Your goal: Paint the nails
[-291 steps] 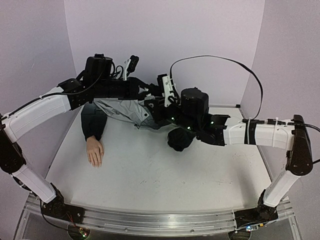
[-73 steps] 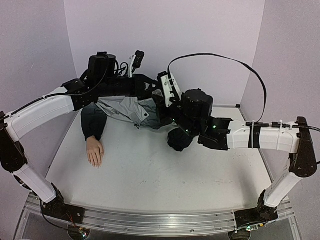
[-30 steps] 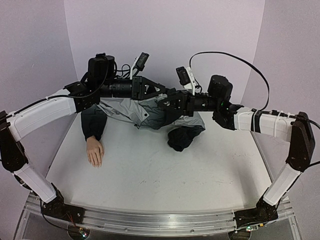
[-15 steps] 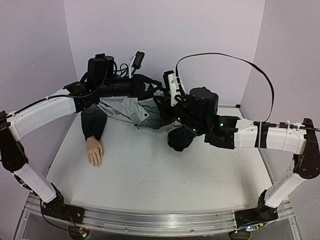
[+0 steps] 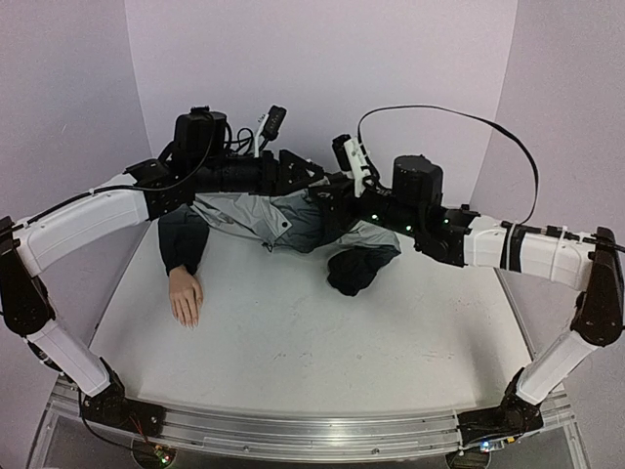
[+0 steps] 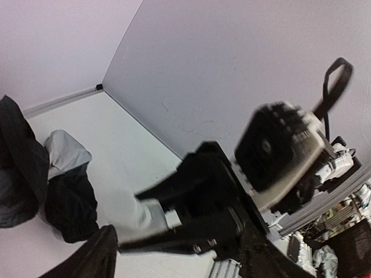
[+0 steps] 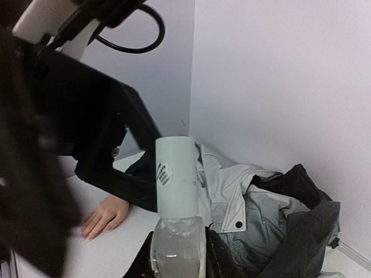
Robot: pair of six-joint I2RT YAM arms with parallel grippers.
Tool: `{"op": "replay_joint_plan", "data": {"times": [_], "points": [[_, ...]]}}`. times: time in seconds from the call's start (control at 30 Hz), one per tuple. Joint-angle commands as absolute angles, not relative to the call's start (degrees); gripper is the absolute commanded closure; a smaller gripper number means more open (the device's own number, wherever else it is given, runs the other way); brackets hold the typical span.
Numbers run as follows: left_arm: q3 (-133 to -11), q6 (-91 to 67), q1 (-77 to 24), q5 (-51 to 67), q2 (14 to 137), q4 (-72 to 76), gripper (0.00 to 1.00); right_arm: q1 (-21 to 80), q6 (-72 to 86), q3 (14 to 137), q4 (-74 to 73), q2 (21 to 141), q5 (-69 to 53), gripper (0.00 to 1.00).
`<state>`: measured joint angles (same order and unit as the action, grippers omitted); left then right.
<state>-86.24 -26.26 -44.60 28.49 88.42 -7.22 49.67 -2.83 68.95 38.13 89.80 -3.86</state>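
The pale mannequin hand [image 5: 185, 296] lies palm down at the table's left, its nails [image 5: 186, 319] pointing toward the near edge; the right wrist view also shows this hand [image 7: 105, 215]. My right gripper [image 7: 177, 260] is shut on a small clear glass bottle [image 7: 177, 243] with a tall white cap [image 7: 177, 176], held in the air over the jacket. My left gripper [image 5: 312, 179] stands open just left of the cap, its dark fingers [image 7: 124, 116] spread apart and not closed on it. In the left wrist view the cap [image 6: 142, 220] is a white blur ahead of my left gripper [image 6: 179, 258].
A grey-black jacket [image 5: 264, 215] is heaped at the back of the table, one sleeve running down to the mannequin hand. A dark bundle of cloth [image 5: 356, 269] lies under my right arm. The lilac back wall [image 5: 322, 78] is close behind both grippers.
My left gripper has opened and let go of the white cap. My right wrist has turned and drawn back a little to the right, bottle still in its grip.
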Motion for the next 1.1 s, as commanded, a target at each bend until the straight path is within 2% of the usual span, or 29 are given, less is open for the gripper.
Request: {"op": "replay_joint_plan", "data": {"times": [0.0,0.13,0.27,0.33,0.5,0.9,1.07], "points": [[-88.6,-24.3,-44.4,28.5,86.1,-10.6,0.18,42.3,4.3,68.7,43.2,86.0,-26.9,1.0],[-88.2,-26.0,-43.3,29.8,85.5,-10.4,0.1,38.7,8.6,68.1,43.9,87.1,-38.5,1.0],[-89.0,-27.3,-43.1,34.7,87.1,-9.0,0.12,38.2,15.4,69.5,48.9,90.5,-52.6,1.0],[-89.1,-28.2,-43.1,37.1,87.8,-7.6,0.15,38.2,20.0,69.6,53.7,92.1,-55.9,1.0],[-89.0,-29.0,-43.2,39.5,88.3,-5.7,0.23,38.2,25.6,68.7,61.0,93.9,-56.1,1.0],[-90.6,-30.1,-43.2,38.2,89.7,-4.8,0.45,38.3,25.7,68.6,61.4,94.7,-56.9,1.0],[-91.3,-30.1,-43.1,38.0,89.9,-4.7,0.42,38.3,24.5,68.1,60.3,94.5,-56.5,1.0]]}}
